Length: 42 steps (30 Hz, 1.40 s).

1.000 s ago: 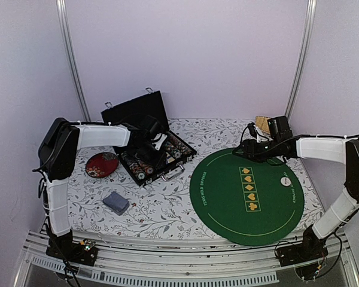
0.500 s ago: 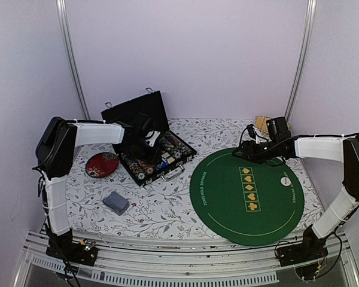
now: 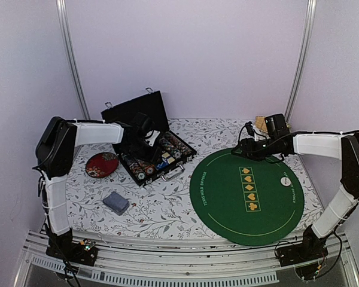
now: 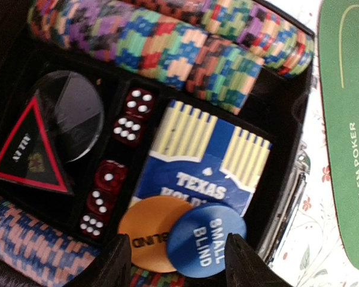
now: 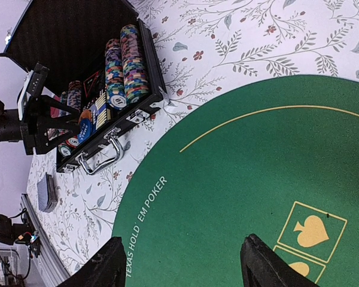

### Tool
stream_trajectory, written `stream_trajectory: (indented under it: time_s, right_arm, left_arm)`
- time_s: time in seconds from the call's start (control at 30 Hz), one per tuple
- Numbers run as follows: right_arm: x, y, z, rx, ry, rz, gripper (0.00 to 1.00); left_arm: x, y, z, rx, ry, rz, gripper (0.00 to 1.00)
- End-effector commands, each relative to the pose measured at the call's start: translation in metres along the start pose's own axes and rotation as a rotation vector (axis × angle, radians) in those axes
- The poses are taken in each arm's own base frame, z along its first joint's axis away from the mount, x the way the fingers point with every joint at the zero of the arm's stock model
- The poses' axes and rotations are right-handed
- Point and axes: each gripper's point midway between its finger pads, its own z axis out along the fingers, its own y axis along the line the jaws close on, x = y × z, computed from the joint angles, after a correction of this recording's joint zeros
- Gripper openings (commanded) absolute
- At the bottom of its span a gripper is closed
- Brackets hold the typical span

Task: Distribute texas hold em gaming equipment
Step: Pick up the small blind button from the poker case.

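Jaws gape empty on your left gripper (image 4: 179, 266) and right gripper (image 5: 185, 263): one white disc (image 3: 284, 179) is out, chips (image 4: 185, 42) by the left aren't.

Upper links: white tubular shells, left arm (image 3: 99, 134) and right arm (image 3: 320, 145).
Joints (image 3: 57, 149): black blocky housings.
Bases (image 3: 72, 251): black, on the aluminium rail (image 3: 185, 276).
Cables (image 3: 282, 245): thin black loops above the rail.
Fingers (image 4: 122, 266): black, tapered.

Open black case (image 3: 137, 110) just beside red dish (image 3: 102, 164); green mat (image 3: 221, 197) apart.
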Motion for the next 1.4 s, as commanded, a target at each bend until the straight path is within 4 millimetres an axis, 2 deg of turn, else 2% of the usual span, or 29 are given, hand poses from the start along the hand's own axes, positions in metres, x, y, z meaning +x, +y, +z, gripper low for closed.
stream_trajectory:
  time_s: [0.0, 0.13, 0.37, 0.6, 0.77, 0.93, 1.07, 1.23, 1.37]
  right_arm:
    - [-0.004, 0.001, 0.003, 0.005, 0.005, -0.018, 0.68]
    - [-0.002, 0.001, 0.004, 0.005, 0.008, -0.013, 0.68]
    - [0.001, -0.002, 0.007, 0.002, 0.013, -0.006, 0.68]
    - [0.006, -0.004, 0.012, -0.014, 0.015, 0.017, 0.68]
    - [0.01, -0.006, 0.014, -0.012, 0.022, 0.024, 0.67]
    - [0.01, -0.006, 0.014, -0.015, 0.021, 0.03, 0.67]
    - [0.009, -0.006, 0.013, -0.013, 0.018, 0.029, 0.67]
    - [0.003, -0.003, 0.012, -0.014, 0.014, 0.021, 0.67]
    - [-0.001, -0.002, 0.011, -0.011, 0.013, 0.01, 0.67]
  left_arm:
    - [-0.001, -0.017, 0.002, 0.017, -0.014, 0.068, 0.55]
    - [0.008, -0.011, 0.012, -0.013, 0.027, 0.072, 0.52]
    - [0.025, -0.011, 0.023, -0.007, 0.083, 0.072, 0.51]
    - [0.039, -0.023, 0.024, -0.008, 0.106, 0.138, 0.54]
    - [0.04, -0.03, 0.018, 0.011, 0.089, 0.161, 0.59]
    - [0.041, -0.031, 0.023, 0.008, 0.094, 0.181, 0.59]
    - [0.044, -0.019, 0.031, -0.07, 0.107, 0.193, 0.52]
    - [0.034, 0.015, 0.026, -0.271, 0.088, 0.199, 0.45]
    - [0.024, 0.013, 0.019, -0.252, 0.053, 0.185, 0.39]
